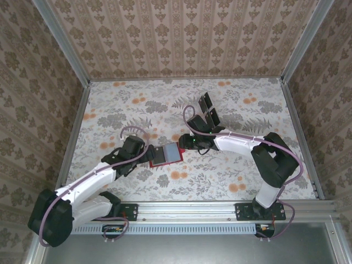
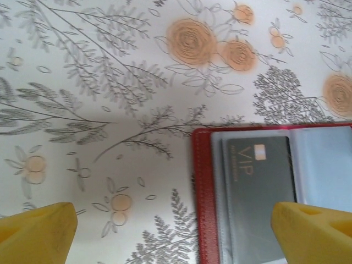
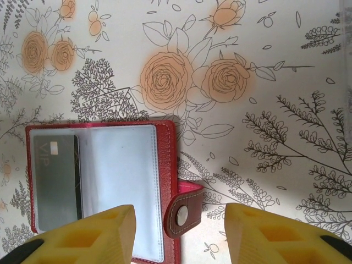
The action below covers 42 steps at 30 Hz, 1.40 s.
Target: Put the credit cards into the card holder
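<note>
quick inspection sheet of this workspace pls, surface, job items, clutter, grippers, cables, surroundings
surface: floral tabletop, flat, no spills seen
card holder: lies open between the grippers, snap tab folded out, one dark VIP card in a clear sleeve
credit cards: black cluster loose on the table, farther back
clutter: nothing seen
left gripper: open, straddling the holder's edge, holding nothing
right gripper: half open, over the snap tab, holding nothing
cables: purple loops near each wrist, off the holder
surroundings: wallpapered walls, metal frame posts
</note>
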{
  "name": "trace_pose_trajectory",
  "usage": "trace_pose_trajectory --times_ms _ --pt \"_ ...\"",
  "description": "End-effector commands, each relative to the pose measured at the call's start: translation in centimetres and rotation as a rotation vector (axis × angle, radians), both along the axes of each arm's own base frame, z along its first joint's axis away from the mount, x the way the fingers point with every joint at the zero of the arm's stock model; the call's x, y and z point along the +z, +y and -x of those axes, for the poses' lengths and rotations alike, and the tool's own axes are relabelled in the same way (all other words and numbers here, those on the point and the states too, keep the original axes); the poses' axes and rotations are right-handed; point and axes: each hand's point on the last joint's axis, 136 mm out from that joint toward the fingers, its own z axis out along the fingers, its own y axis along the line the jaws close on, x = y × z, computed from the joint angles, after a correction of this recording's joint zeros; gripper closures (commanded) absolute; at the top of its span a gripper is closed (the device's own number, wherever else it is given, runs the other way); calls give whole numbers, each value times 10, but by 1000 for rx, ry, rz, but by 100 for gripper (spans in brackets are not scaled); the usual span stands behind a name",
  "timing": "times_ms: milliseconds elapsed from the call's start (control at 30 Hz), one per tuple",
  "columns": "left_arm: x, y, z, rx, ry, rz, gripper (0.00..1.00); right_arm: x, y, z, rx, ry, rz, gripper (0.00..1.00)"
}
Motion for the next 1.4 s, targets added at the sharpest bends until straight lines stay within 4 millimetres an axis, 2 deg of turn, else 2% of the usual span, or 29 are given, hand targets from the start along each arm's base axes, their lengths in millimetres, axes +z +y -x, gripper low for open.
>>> trace_pose_trajectory --times_ms 0,200,333,467,733,1367 --pt "1 -17 -4 -59 -23 77 0 -14 -2 2 5 18 18 54" --pt "-8 -30 -7 -80 -19 132 0 -28 1 2 6 38 16 61" --pt "-14 -36 -9 -90 -5 150 0 -33 2 4 6 46 6 77" --pt "-22 -40 -11 -91 10 159 0 -34 1 6 5 51 -1 88" --pt "-32 -49 -15 -107 34 169 0 -34 0 9 2 54 -11 99" --pt "-31 -68 -21 -141 29 197 0 -42 6 16 -2 90 -51 100"
